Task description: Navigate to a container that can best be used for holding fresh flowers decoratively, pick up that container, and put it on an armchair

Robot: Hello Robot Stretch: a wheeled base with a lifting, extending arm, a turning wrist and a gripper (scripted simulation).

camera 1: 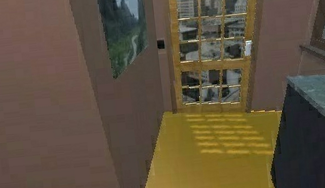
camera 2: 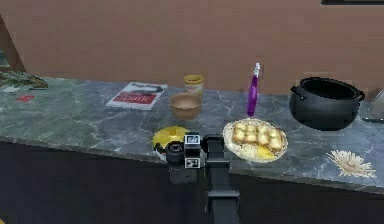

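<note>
claw (camera 2: 173, 151) at marble surface (camera 2: 70, 118) edge by a yellow item (camera 2: 167, 134); can't tell aperture or load. pot (camera 2: 325, 103), bowl (camera 2: 186, 104), pastry plate (camera 2: 255, 139) on surface. ahead: yellow floor (camera 1: 211, 147), glazed door (camera 1: 210, 42).

On the one counter (camera 2: 70, 118) in the arm side view I count one red-and-white book (camera 2: 137, 96), one brown bowl (camera 2: 186, 105), one tan jar (camera 2: 194, 83), one tall purple bottle (camera 2: 254, 90), one black pot (camera 2: 325, 103) at the right, one plate (camera 2: 231, 146) of pale square pieces, one bundle of pale sticks (camera 2: 350, 162) at the lower right, and my one gripper (camera 2: 172, 150). The forward view has one glazed door (camera 1: 210, 42) and one wall picture (camera 1: 123, 26).
</note>
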